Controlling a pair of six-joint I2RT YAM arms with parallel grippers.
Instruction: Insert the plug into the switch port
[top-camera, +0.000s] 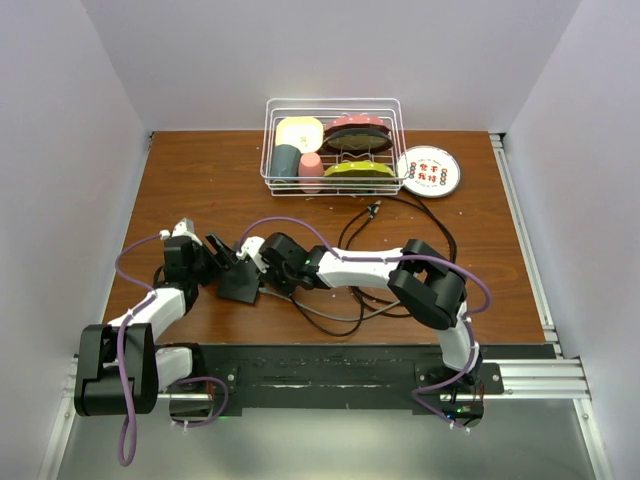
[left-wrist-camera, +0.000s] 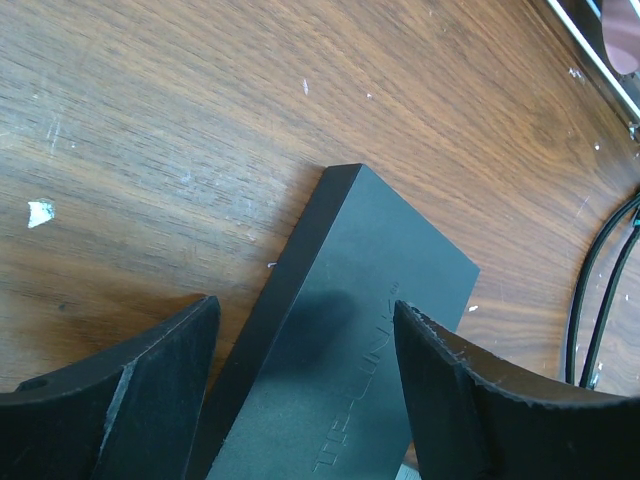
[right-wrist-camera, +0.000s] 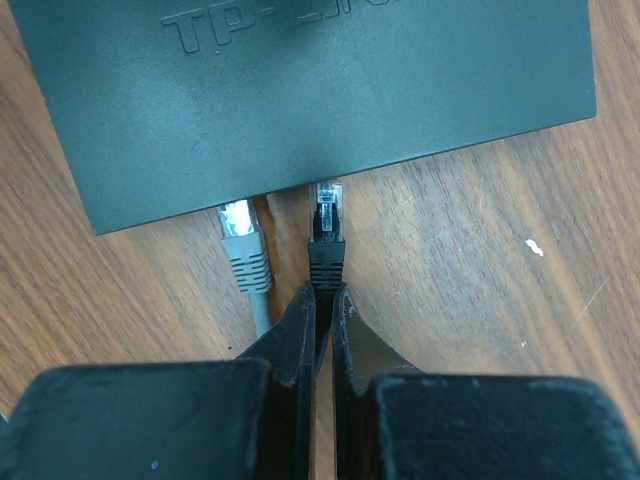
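The switch (top-camera: 240, 285) is a flat matte black box lying on the wooden table. In the left wrist view the switch (left-wrist-camera: 350, 320) lies between my left gripper's (left-wrist-camera: 305, 310) spread fingers (left-wrist-camera: 150, 390), which are open on either side of it. In the top view the left gripper (top-camera: 215, 255) is at the switch's left end. My right gripper (right-wrist-camera: 323, 295) is shut on the boot of the black plug (right-wrist-camera: 327, 240). The plug's clear tip meets the switch's (right-wrist-camera: 300, 90) socket edge. A grey plug (right-wrist-camera: 242, 245) sits in the socket just to its left.
A white wire rack (top-camera: 390, 150) with bowls and cups stands at the back. A round patterned plate (top-camera: 428, 170) lies to its right. Loose black cables (top-camera: 400, 215) loop over the table's middle, and they also show in the left wrist view (left-wrist-camera: 590, 300).
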